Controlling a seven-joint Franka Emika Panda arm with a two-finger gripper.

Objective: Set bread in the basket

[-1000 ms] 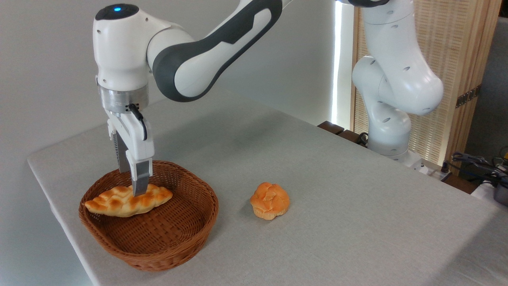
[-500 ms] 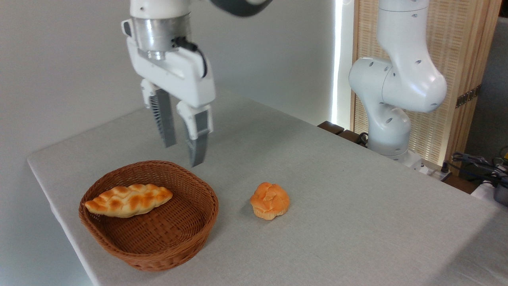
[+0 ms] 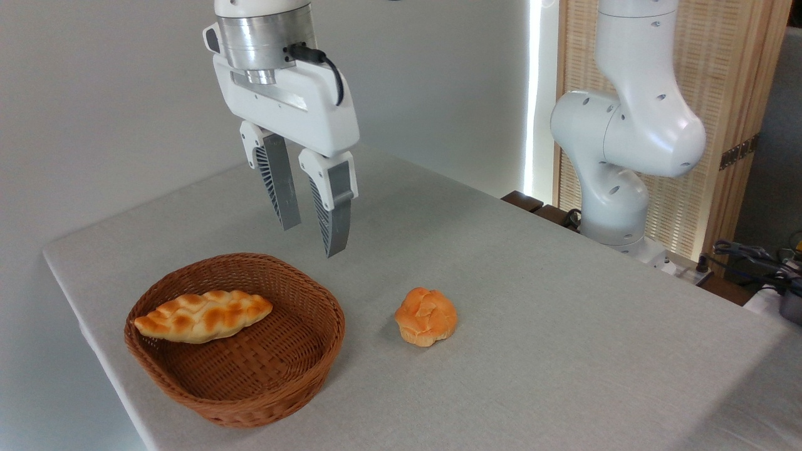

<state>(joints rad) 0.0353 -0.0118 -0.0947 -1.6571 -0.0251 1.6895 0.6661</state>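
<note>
On the grey cloth table, braided bread lies in the wicker basket; gripper empty, parted.

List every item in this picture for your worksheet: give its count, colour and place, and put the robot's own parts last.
braided loaf: one, golden-brown, lying in the left part of the basket.
basket: one, reddish-brown wicker, near the table's left front corner.
round bun: one, orange, on the table right of the basket.
table: one, light grey cloth top.
slatted screen: one, pale wood, back right.
cables: several, dark, far right edge.
arm: one, white, base at back right.
hand: one, white with grey fingers, open and empty above the basket's far rim.
</note>
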